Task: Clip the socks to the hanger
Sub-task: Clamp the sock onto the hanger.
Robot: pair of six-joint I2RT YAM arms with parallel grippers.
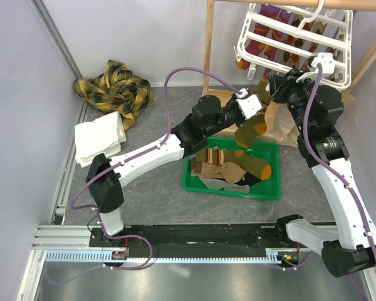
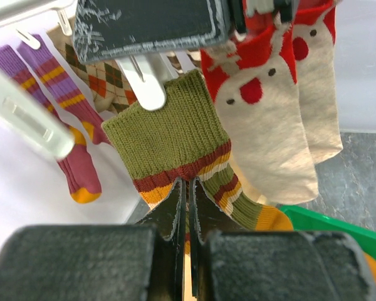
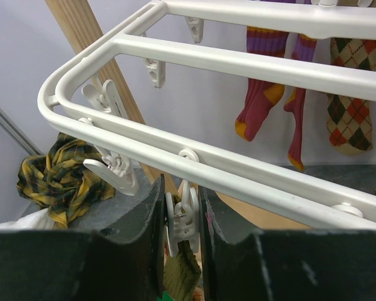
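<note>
**Item: olive sock** point(image 2: 166, 132), ribbed cuff with red, cream and orange bands, orange heel. It hung cuff-up directly above the left gripper point(image 2: 188, 191), whose fingers were pressed together on the fabric just below the banded stripe. The foot trailed down and to the right of those fingers.

**Clip** point(image 3: 183, 219), white plastic, dangling from the near bar. It sat squarely between the fingers of the right gripper point(image 3: 182, 210), which were clamped on its two sides. The sock's cuff showed immediately below it, in the same gap. In the left wrist view the clip's tip overlapped the cuff's top edge; whether it had bitten into the fabric could not be told.

**Hanger** point(image 3: 250, 63), white barred grid, just above and beyond the right fingers, tilted.

**Hung socks:** purple striped socks point(image 3: 257, 94) and an argyle sock point(image 3: 349, 119) beyond the right fingers; red-and-cream socks point(image 2: 269, 125) just right of the olive sock.

**Green bin** point(image 1: 269, 188), below both grippers, holding brown striped and olive socks.

**Plaid cloth** point(image 3: 62, 182), well left of the right fingers, on the floor to the left of the wooden frame point(image 3: 75, 31).
</note>
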